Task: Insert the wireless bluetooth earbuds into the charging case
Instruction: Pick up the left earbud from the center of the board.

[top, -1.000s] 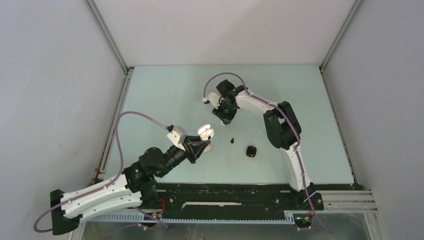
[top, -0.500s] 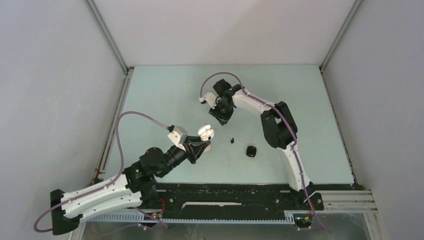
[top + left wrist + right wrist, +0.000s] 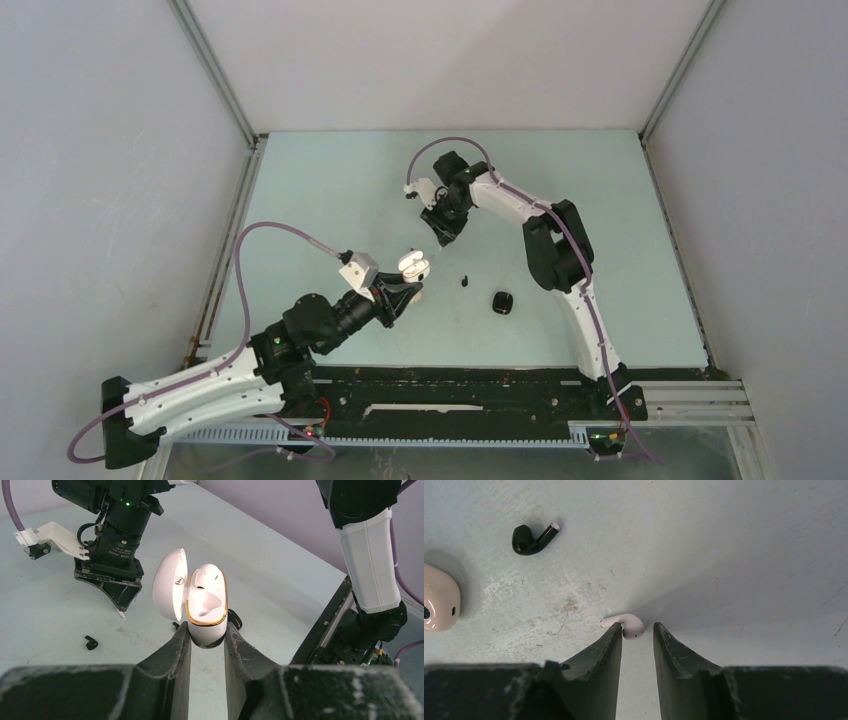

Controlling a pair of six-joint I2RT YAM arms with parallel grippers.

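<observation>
My left gripper [image 3: 207,630] is shut on an open white charging case [image 3: 206,605] with a gold rim, holding it above the table with its lid swung to the left. The case also shows in the top view [image 3: 413,265]. My right gripper [image 3: 637,628] is open, tips down on the table. A pale cream earbud [image 3: 630,625] lies at the tips, touching the left finger. A black earbud [image 3: 529,538] lies loose further off. In the top view the right gripper [image 3: 442,233] is at mid-table, and a black earbud [image 3: 465,280] lies below it.
A black closed case [image 3: 503,301] lies right of the black earbud. A cream case [image 3: 438,605] shows at the left edge of the right wrist view. The right arm's base [image 3: 367,605] stands to the right of the held case.
The right gripper swung a little left and back over the table and is now down at the cream earbud. The left gripper with the case has barely moved.
</observation>
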